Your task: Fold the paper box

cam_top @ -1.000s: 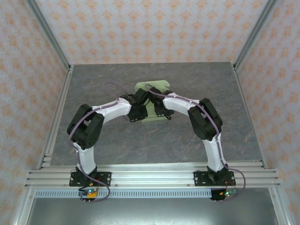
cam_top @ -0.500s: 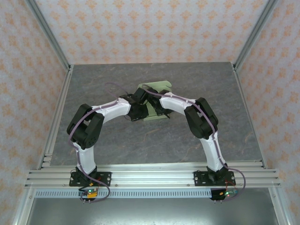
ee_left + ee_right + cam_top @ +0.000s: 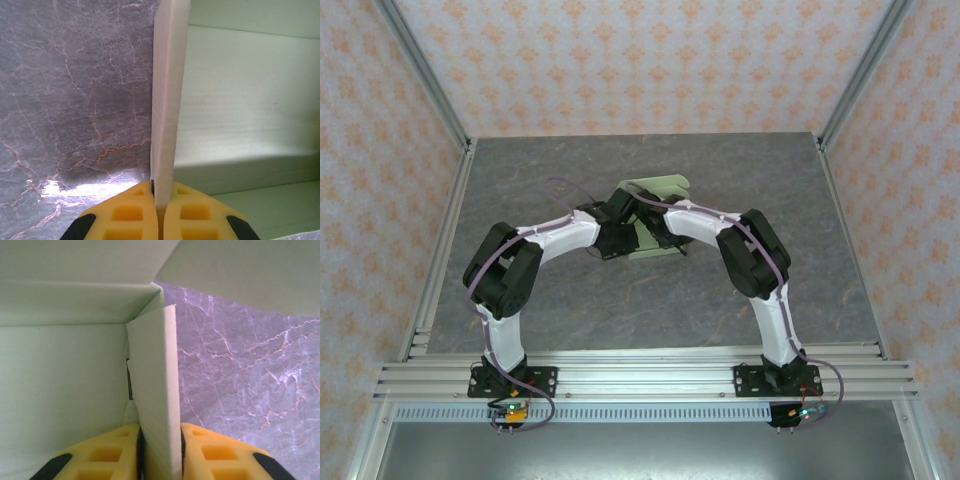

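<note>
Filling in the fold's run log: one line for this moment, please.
paper box: on table, part-folded | left claw: shut on a raised side flap | right claw: opening around a raised side flap

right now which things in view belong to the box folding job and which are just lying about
In the job:
paper box
left gripper, shut on a raised flap
right gripper, opening around another flap

Just there:
grey marbled table
patterned walls
metal frame rails
</note>
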Controlling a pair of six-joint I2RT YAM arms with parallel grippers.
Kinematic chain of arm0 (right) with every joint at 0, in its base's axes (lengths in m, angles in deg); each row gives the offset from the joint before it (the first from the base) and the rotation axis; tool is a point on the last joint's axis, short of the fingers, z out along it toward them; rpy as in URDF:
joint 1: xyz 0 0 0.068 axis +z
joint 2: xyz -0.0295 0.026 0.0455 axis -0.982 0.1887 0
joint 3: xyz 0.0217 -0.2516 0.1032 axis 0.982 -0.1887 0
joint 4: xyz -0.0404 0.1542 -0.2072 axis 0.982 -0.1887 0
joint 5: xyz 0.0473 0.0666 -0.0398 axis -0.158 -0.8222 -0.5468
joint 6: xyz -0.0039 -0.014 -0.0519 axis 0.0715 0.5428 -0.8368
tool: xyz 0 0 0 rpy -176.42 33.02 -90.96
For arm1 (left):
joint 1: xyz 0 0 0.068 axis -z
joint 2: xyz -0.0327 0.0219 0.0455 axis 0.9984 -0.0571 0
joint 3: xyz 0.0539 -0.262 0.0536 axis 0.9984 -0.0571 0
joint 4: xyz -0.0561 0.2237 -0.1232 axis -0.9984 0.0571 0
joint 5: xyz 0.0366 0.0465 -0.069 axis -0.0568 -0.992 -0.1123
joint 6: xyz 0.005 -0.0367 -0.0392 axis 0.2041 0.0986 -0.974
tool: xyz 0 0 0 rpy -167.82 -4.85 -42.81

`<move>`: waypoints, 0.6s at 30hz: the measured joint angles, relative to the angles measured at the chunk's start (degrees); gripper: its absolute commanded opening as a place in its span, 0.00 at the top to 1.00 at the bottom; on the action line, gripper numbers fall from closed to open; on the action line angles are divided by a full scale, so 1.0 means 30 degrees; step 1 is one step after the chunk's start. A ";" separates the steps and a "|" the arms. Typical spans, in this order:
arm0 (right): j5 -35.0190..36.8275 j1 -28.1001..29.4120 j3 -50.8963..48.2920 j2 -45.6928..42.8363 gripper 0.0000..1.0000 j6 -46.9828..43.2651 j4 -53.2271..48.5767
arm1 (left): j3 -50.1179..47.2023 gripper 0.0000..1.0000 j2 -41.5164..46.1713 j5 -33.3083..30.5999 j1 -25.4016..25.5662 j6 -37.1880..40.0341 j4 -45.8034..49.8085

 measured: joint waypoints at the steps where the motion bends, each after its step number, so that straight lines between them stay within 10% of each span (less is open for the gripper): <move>1: 0.0022 0.0000 -0.0080 -0.0153 0.73 0.0000 -0.0146 | 0.0000 1.00 0.0000 0.0117 0.0015 0.0000 0.0007; 18: 0.0415 -0.0051 -0.0874 -0.0634 0.71 -0.0372 0.0350 | 0.0160 1.00 0.0036 0.0328 0.0124 0.0007 0.0270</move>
